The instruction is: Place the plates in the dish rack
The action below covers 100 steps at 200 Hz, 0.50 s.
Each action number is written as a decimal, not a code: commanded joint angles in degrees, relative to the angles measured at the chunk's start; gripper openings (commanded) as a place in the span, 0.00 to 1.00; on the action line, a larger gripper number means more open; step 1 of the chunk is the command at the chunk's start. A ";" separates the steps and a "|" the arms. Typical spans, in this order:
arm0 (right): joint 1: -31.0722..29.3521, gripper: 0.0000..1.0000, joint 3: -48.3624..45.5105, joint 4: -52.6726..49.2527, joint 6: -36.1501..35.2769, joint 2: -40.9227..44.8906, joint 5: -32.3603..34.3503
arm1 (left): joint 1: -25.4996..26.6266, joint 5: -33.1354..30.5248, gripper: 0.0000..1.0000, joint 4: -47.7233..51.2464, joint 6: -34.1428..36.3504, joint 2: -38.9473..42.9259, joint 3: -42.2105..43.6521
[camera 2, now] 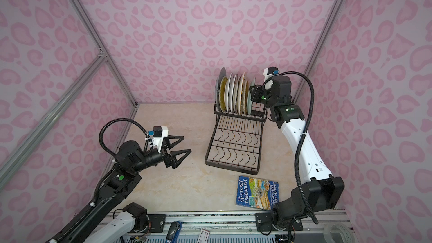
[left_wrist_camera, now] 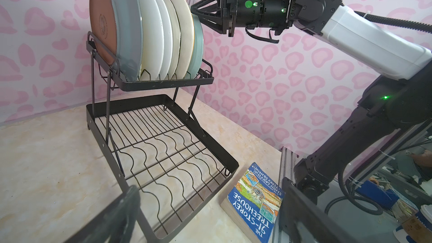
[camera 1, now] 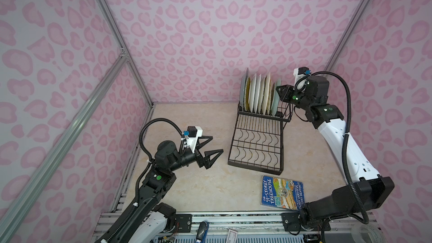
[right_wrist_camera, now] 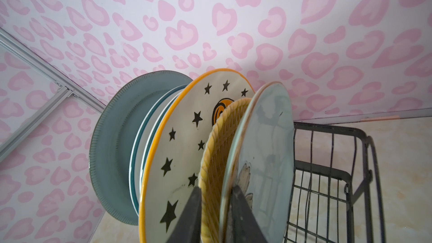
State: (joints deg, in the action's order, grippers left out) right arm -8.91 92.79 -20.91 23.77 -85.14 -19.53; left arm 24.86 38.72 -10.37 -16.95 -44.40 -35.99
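The right fingers point(right_wrist_camera: 216, 188) stand at the rim of a pale green plate point(right_wrist_camera: 264, 136), the end one in a row set on edge in the raised basket of the black wire rack point(left_wrist_camera: 168, 84). They are parted only a little, one to each side of the rim; whether they grip the plate or merely flank it cannot be told. The left fingers point(camera 1: 217, 144) hang wide open and empty above the worktop point(camera 1: 187, 183), well to the left of the rack.

Both top views show no plate on the worktop, so this looks like the seating and letting go of the last plate, with loading close to done. The next move probably calls for a wider opening, then a pull-back along the plate's own plane, so that neither finger drags the rim out of its slot.

Room is tight on one side. A yellow woven plate point(right_wrist_camera: 217, 148) stands just behind the green one, with a star plate point(right_wrist_camera: 187, 141) beyond it. A few bare slots remain between the green plate and the basket's end wall. The back wall is near the right arm. The lower tray point(left_wrist_camera: 210, 140) holds nothing, and a blue book point(camera 1: 282, 194) lies just beside its near corner.
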 commanded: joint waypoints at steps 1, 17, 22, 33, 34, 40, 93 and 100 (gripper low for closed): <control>-0.16 0.28 0.44 1.35 0.46 0.81 0.15 | -0.13 -0.26 0.97 -0.88 0.07 0.04 -0.84; -0.14 0.31 0.32 1.48 0.87 1.62 0.59 | -0.17 -0.74 0.97 -0.88 -0.04 0.13 -0.92; -0.15 0.33 0.32 1.57 0.95 1.94 0.85 | -0.17 -0.92 0.97 -0.88 -0.03 0.18 -0.87; -0.15 0.34 0.37 1.67 1.17 2.64 1.22 | -0.17 -1.48 0.97 -0.88 -0.08 0.20 -0.93; -0.15 0.34 0.37 1.71 1.23 2.76 1.28 | -0.17 -1.55 0.97 -0.88 -0.09 0.20 -0.97; -0.15 0.36 0.37 1.69 1.28 3.19 1.54 | -0.17 -1.88 0.97 0.75 -0.11 0.19 -0.98; -0.16 0.46 -4.68 2.81 2.35 12.42 5.86 | -0.16 -7.32 0.98 6.09 -1.62 -0.92 -3.74; -0.17 0.48 -6.98 3.93 2.72 15.11 7.22 | -0.14 -7.66 0.98 7.43 -1.96 -1.40 -4.45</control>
State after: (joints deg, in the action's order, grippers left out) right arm -8.95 90.21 -20.05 25.21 -75.13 -16.47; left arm 24.82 33.91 -6.33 -17.74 -44.99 -38.28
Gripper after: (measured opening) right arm 0.448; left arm 0.976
